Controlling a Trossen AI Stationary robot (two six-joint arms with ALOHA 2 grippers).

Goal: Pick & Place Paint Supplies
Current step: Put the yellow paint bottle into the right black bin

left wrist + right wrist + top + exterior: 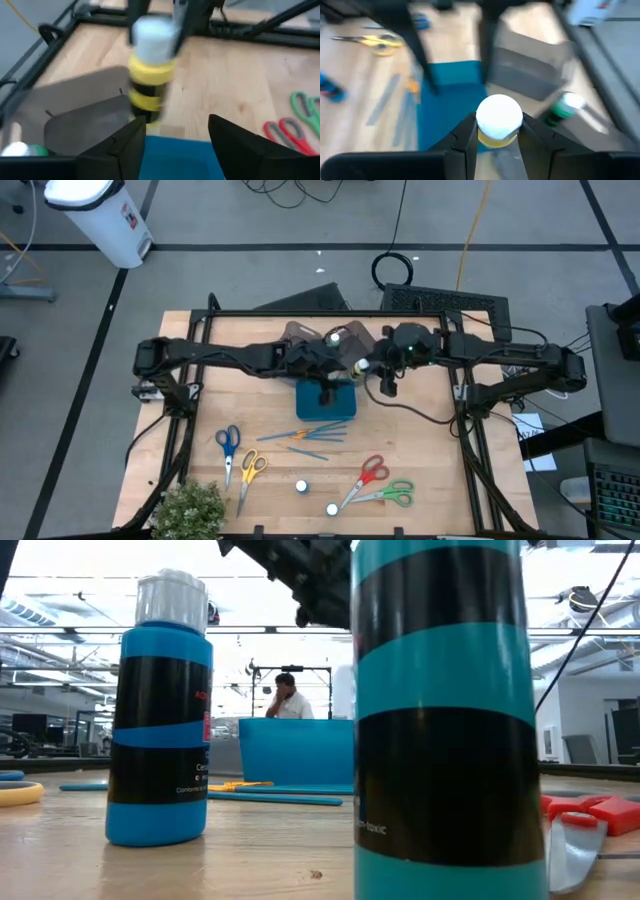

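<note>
A yellow paint bottle with a white cap hangs over the far edge of the teal tray, next to the grey-brown bins. My right gripper is shut on it. My left gripper stands open just short of the bottle, touching nothing. Both grippers meet at the table's middle in the high view, my left gripper beside my right gripper. A green bottle with a white cap lies in a bin. My right gripper pinches the yellow bottle between its two fingers at the top, at the white cap and just below it. The fingers come slanting down from above. The bottle hangs tilted below them, lifted clear of the tray and the bins.
Blue scissors and yellow scissors lie near left, red scissors and green scissors near right. Thin brushes lie in front of the tray. Two small bottles stand near the front edge, a plant at the near left corner.
</note>
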